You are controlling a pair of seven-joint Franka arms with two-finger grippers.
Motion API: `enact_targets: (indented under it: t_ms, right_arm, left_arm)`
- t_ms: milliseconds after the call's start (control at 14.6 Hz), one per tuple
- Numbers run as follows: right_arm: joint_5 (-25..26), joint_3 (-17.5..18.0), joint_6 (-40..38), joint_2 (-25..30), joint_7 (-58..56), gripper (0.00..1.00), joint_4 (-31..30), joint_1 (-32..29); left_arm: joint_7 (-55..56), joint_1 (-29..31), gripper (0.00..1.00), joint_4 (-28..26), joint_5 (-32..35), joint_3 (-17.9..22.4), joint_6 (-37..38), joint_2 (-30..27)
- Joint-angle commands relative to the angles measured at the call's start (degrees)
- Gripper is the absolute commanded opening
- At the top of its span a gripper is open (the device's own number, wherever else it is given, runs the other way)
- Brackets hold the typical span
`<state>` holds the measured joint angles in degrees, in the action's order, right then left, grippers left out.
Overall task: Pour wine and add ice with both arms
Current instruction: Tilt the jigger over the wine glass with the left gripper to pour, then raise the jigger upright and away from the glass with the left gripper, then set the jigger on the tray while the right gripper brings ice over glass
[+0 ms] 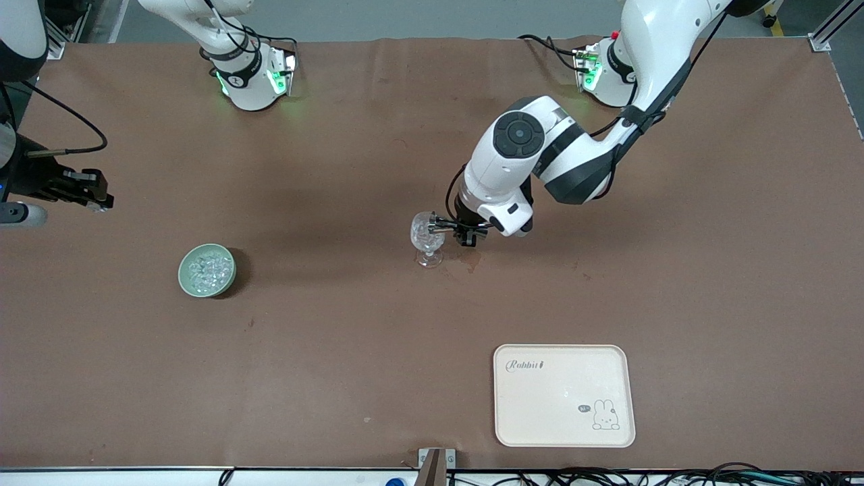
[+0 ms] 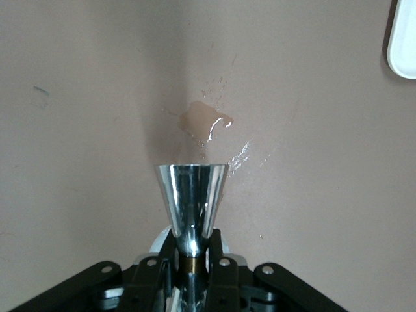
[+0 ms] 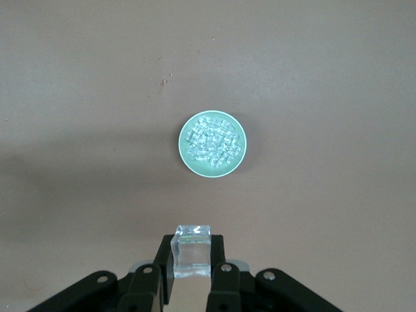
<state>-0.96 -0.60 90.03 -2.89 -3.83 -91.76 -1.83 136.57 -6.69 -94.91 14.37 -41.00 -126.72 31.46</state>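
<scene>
The stemmed glass (image 1: 427,237) stands on the brown table (image 1: 337,351), in the middle of the front view. The left gripper (image 1: 453,229) is right beside the glass bowl. Its jaws are pinched tight on the stem of a shiny metal cup (image 2: 192,192), and the cup's mouth points at the glass. On the table just by the foot of the glass there is a small wet puddle (image 2: 205,120), so some drink has spilled. I cannot tell if any wine is in the glass.

The ice (image 1: 206,268) lies in a heap in a green bowl (image 1: 181,273), lower in the picture and toward the right arm's end of the table. The right gripper (image 1: 94,196) is up in the air at the edge of the front view, near the bowl. Its jaws are closed partway on one clear ice cube (image 3: 192,246).

I think the pouring part is going on or almost done. The ice part is only begun: the cube is picked up, but it is well apart from the glass. A cream tray (image 1: 563,432) low in the picture has nothing on it.
</scene>
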Motion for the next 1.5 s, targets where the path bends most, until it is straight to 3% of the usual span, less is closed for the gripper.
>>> enact_targets:
  t_ms: [0,342,547,957,1435]
  right_arm:
    - [0.78,0.43,0.15,1.13,0.23,0.02,-1.14,-0.28]
    - [0.78,0.43,0.67,1.04,0.23,0.02,-1.05,-0.28]
    - [0.78,0.52,0.76,1.04,0.31,0.02,-1.05,-0.11]
    - [0.78,0.60,0.76,1.04,0.66,0.03,-1.05,0.07]
    - [0.78,0.69,2.07,1.04,4.59,0.03,-0.97,3.83]
  left_arm:
    - [1.50,-0.78,0.00,0.87,2.15,0.39,1.92,-0.61]
    - [0.89,0.45,0.01,1.75,-0.29,0.04,1.66,0.96]
    - [-5.24,1.24,0.01,1.75,-9.59,-0.05,1.13,0.45]
    - [-22.46,12.74,0.01,2.28,-23.22,-4.35,-1.33,0.18]
    - [-50.22,25.57,0.01,6.76,-45.28,-4.18,-1.51,5.09]
